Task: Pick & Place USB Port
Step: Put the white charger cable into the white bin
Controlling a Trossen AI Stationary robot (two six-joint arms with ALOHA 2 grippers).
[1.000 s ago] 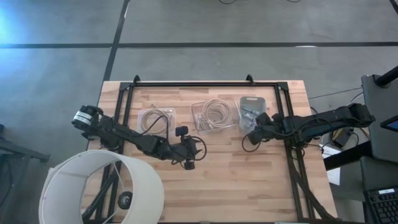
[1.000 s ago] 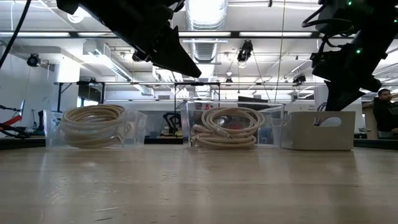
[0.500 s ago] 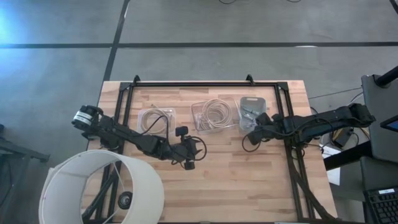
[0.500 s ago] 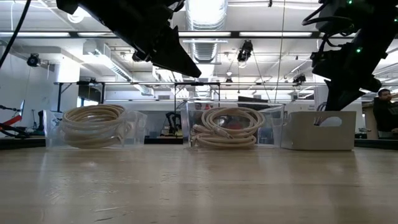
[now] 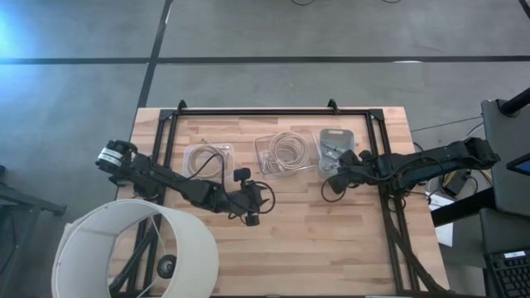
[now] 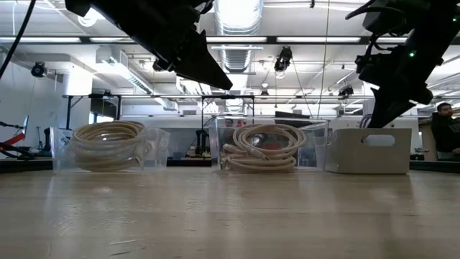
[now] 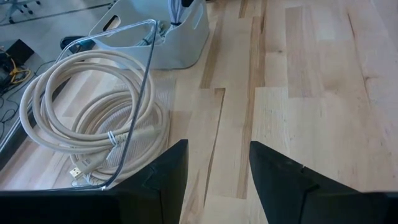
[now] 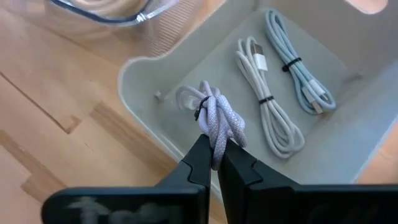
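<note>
right hand (image 8: 214, 163): clenched on a bundled lavender usb cable (image 8: 217, 121), held over the grey bin (image 8: 149, 109), right of centre in the high view
grey bin: holds a white cable (image 8: 267, 106) and a pale blue cable (image 8: 298, 74), side by side
left hand (image 7: 214, 171): released, fingers apart, above bare desk (image 7: 311, 93) at lower centre of the high view
clear tray (image 7: 134, 99): coiled cream cable (image 7: 81, 106) inside

The wooden table (image 5: 290, 232) carries two clear cable bins (image 5: 208, 159) (image 5: 285, 152) and a grey bin (image 5: 334, 139).
</note>
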